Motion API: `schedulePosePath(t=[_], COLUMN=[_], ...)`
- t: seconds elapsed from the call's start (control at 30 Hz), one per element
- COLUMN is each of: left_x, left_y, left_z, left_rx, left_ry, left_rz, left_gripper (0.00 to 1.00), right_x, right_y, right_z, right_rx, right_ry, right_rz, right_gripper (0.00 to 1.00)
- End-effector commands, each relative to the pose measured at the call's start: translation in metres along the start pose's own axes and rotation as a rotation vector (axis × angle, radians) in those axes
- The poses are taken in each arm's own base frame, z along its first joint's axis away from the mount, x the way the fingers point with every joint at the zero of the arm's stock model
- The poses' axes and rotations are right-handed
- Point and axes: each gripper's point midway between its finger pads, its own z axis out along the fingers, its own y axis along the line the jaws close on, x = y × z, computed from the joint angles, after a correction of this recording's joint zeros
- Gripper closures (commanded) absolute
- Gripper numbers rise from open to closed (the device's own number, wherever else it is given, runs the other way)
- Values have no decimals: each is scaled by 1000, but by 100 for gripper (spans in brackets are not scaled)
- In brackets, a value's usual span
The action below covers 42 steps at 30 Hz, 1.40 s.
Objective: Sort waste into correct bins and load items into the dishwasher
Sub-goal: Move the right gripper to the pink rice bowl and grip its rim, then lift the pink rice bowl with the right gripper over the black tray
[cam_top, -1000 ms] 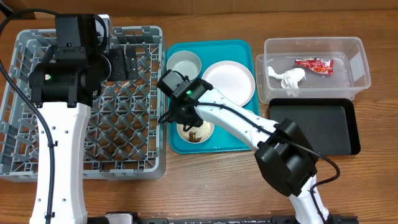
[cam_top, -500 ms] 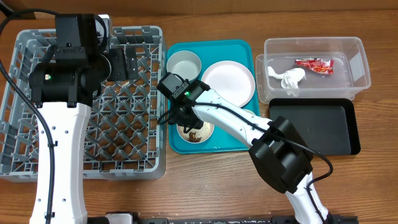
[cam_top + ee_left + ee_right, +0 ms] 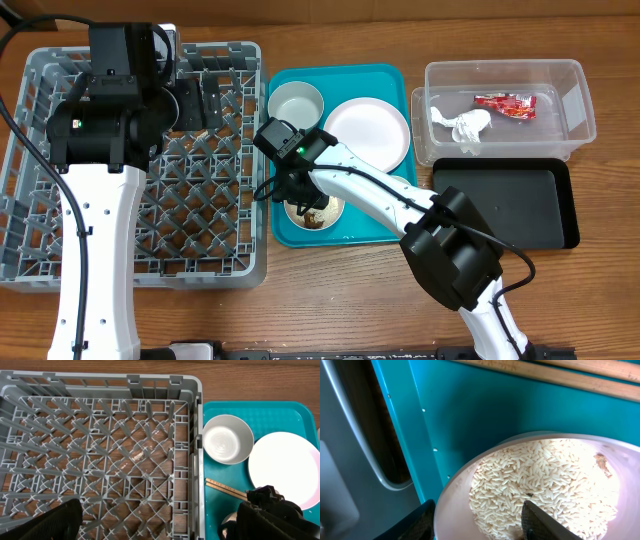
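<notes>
**Right gripper straddling the rice bowl's rim**

The right gripper (image 3: pixel 480 526) is sitting low over the rice bowl (image 3: pixel 452 498). Its jaws are spread, one finger outside the wall and the other inside, above the rice (image 3: pixel 540 477). The fingertips are running off the bottom of the wrist view, so whether a pad is touching the rim yet is hard to call.

The bowl is resting on the teal tray (image 3: pixel 345 78), at the corner nearest the rack (image 3: pixel 60 190), just below the chopsticks (image 3: pixel 555 374).

By my reading, this is the grab. The rim needs seating deep between the pads, the close needs to be firm, and the lift needs to stay level, because loose grains will spill at any tilt.

The bowl is showing pinkish-white and smooth. It is holding a shallow bed of rice with a small brown lump (image 3: pixel 601 461) at the far side.

The left gripper (image 3: pixel 200 100) is hovering over the rack, jaws apart and empty.
</notes>
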Motion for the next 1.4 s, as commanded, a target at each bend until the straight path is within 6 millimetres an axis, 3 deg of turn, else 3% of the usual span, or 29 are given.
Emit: schedulePosePath(t=[0.0, 0.77, 1.37], left_x=[-7, -7, -7], left_y=[3, 3, 3], left_z=[-5, -5, -5], left_rx=[-12, -12, -12], left_ry=[-24, -24, -24], left_rz=[7, 7, 7], left_gripper=[0, 0, 0], right_x=[2, 10, 14], right_y=[-1, 4, -5], right_z=[4, 5, 10], right_rx=[15, 38, 80], right_ry=[-1, -34, -11], right_rz=[-4, -37, -37], right_gripper=[44, 49, 70])
